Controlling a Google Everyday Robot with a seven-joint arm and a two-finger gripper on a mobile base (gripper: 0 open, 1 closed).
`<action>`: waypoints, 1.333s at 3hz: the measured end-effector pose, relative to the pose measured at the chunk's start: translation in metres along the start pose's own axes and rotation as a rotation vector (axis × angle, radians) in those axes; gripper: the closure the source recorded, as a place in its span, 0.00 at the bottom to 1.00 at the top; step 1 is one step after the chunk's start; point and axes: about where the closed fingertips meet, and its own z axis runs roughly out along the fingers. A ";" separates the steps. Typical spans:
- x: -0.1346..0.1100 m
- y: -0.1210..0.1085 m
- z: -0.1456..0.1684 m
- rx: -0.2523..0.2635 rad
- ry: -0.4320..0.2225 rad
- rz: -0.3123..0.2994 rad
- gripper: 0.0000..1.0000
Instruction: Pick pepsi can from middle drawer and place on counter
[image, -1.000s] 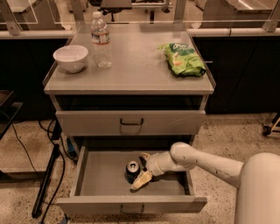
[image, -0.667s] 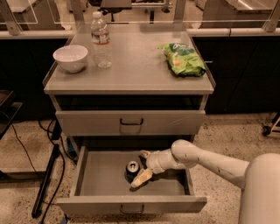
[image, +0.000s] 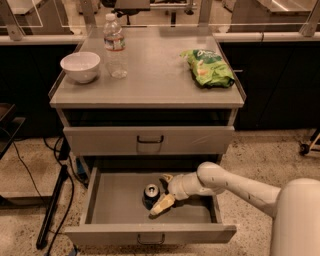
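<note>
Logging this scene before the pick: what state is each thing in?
Wide shallow grey metal middle drawer: pulled open.
Grey flat-fronted upper drawer: closed.
Small dark-blue pepsi can: upright, inside the middle drawer.
Clear plastic water bottle: upright, capped, on the flat grey counter.
Round white bowl: right way up.
Green snack bag: lying flat.
Robot's pale gripper: inside the middle drawer, at the can's right side.
</note>
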 end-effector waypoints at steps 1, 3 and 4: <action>0.019 0.018 0.014 -0.017 0.020 0.027 0.00; -0.016 0.018 0.006 -0.048 -0.029 -0.035 0.00; -0.031 0.023 0.007 -0.080 -0.062 -0.062 0.00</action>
